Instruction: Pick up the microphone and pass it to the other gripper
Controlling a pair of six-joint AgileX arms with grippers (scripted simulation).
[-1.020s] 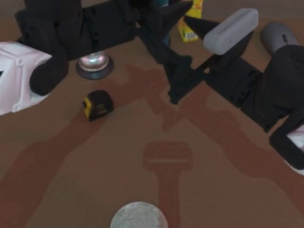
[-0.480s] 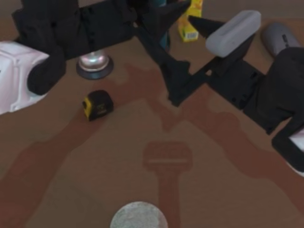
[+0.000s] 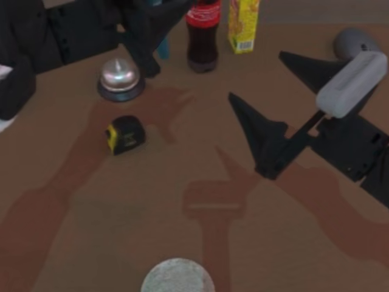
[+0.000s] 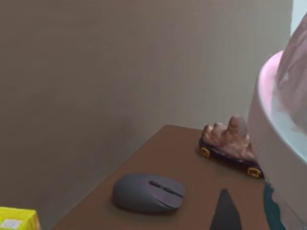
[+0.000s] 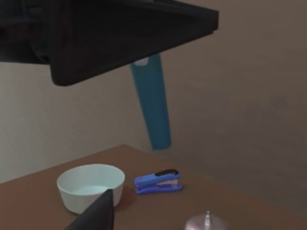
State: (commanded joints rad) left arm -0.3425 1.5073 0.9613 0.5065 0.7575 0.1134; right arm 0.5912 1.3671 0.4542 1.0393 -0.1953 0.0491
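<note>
The microphone hangs head up in my left gripper [image 3: 159,33], which is shut on it at the back left of the table. In the top view only a bit of its teal handle [image 3: 163,47] shows under the black fingers. The right wrist view shows the teal handle [image 5: 152,105] pointing down from the left gripper [image 5: 129,38]. The left wrist view shows the round white head [image 4: 283,139] close up beside one finger [image 4: 225,213]. My right gripper [image 3: 256,75] stands open at the right, empty and well apart from the microphone.
Along the back stand a silver bell [image 3: 120,78], a cola bottle [image 3: 202,33], a yellow carton [image 3: 243,24] and a grey mouse [image 3: 352,41]. A black-and-yellow tape measure [image 3: 125,134] lies left of centre. A white bowl [image 5: 90,187] and blue stapler [image 5: 158,182] sit beyond.
The two grippers were together at the back centre. The right gripper has drawn away to the right and stands open; the left gripper has moved left with the microphone.
</note>
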